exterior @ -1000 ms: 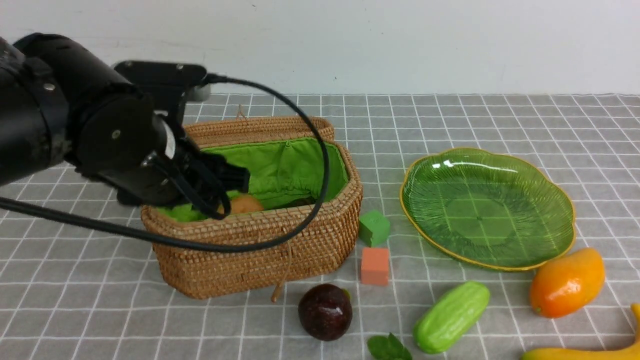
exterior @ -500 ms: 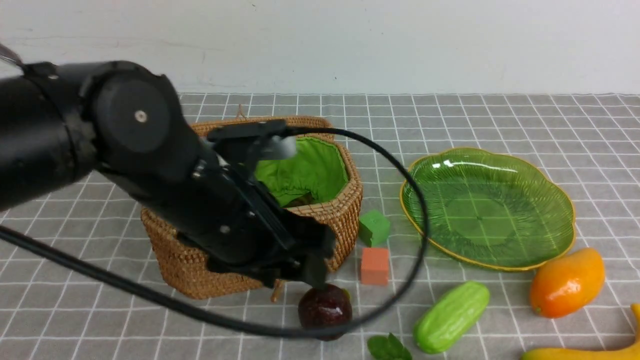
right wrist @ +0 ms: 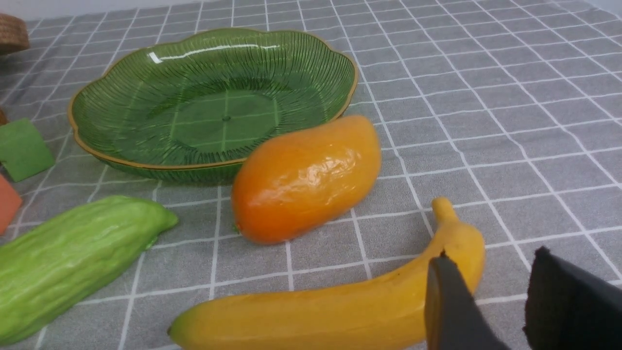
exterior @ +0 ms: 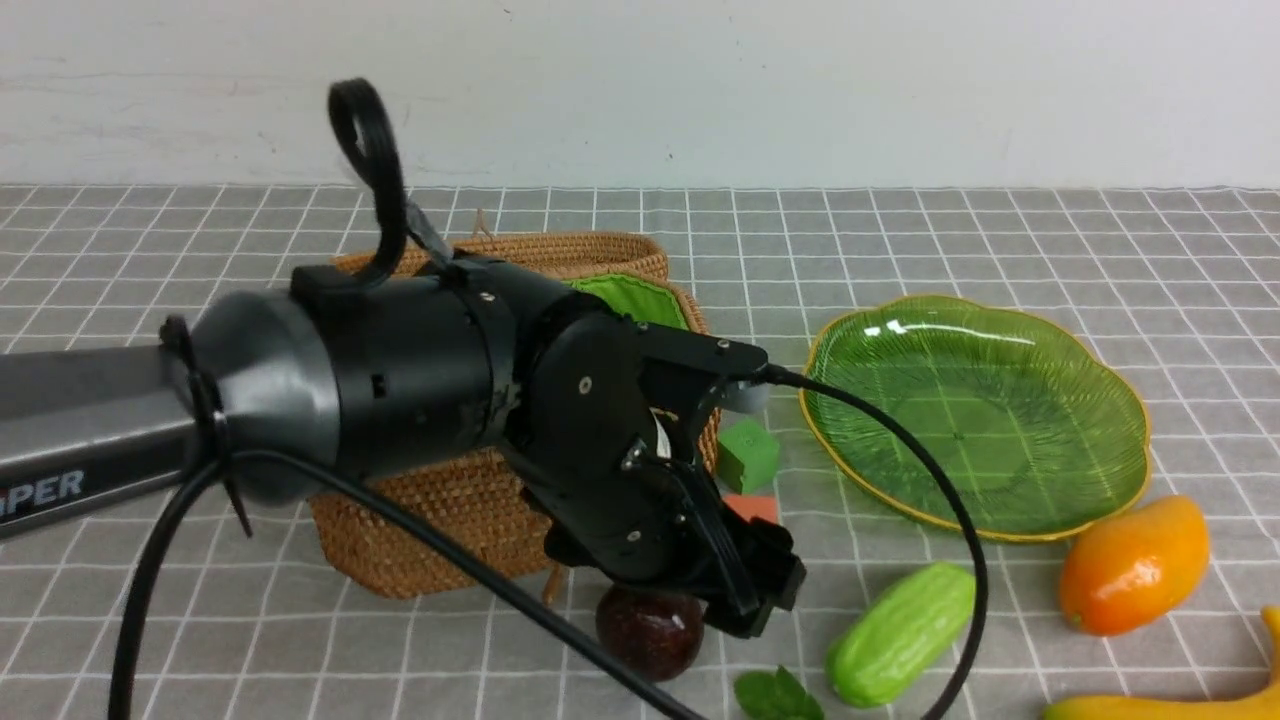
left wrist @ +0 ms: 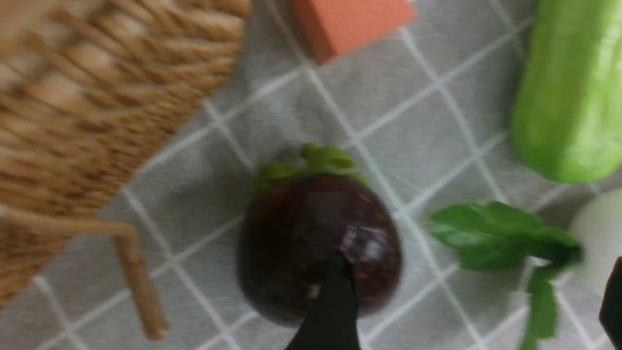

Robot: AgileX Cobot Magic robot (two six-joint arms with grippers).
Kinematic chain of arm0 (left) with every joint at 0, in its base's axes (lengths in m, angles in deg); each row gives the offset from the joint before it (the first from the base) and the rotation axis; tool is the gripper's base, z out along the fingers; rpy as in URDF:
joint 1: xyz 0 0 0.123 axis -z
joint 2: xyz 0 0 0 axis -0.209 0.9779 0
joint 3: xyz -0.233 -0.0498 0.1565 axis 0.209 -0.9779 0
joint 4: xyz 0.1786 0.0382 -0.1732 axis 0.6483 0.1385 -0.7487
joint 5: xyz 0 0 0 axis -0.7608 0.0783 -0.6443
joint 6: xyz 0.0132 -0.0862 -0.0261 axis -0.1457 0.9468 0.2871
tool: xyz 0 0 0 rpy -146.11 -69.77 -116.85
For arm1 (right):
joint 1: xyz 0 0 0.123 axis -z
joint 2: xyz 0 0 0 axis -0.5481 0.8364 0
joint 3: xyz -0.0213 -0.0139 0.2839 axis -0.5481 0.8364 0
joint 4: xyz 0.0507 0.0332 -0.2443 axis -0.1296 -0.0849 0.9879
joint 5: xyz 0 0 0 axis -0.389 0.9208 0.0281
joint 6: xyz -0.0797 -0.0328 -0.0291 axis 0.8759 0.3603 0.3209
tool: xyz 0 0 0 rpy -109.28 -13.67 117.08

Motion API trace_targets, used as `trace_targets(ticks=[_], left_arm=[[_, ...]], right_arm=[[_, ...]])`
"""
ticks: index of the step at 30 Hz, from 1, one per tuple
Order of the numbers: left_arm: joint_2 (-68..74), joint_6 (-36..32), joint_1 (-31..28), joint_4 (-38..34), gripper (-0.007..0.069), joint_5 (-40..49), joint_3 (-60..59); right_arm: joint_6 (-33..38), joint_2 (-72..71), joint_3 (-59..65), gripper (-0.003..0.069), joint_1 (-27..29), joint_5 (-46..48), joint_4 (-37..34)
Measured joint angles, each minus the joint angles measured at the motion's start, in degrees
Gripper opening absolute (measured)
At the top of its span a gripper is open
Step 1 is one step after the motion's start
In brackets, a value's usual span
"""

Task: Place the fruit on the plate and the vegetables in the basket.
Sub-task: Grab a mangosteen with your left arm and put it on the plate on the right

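Evidently lining up a pick: left gripper (exterior: 760,598) hangs spread wide just above the purple-brown ball (exterior: 648,630), which lies on the cloth (exterior: 1000,230) beside the basket (exterior: 440,535), plate (exterior: 975,410) well apart; right gripper (right wrist: 491,255) part-open over the banana (right wrist: 340,311), holding nothing

Produce is spread near the green plate (exterior: 975,415).
Mango (exterior: 1133,565) is set just beside it; cucumber (exterior: 900,632), purple ball (exterior: 645,635) and basket (exterior: 400,565) are found farther left.
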Motion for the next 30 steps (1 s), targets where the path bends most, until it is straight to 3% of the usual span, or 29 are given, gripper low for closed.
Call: trace_targets(ticks=[7, 21, 30], left_arm=[[1.20, 6.80, 0.00, 8.15, 0.0646, 0.29, 0.39], [7.63, 5.87, 0.00, 6.96, 0.0543, 0.05, 0.61], [7.09, 3.46, 0.00, 3.20, 0.0543, 4.55, 5.62]], right_arm=[[0.00, 0.00, 0.00, 0.0242, 0.00, 0.00, 0.00], [0.00, 0.00, 0.00, 0.0242, 0.00, 0.00, 0.00], [0.00, 0.00, 0.00, 0.0242, 0.00, 0.00, 0.00]])
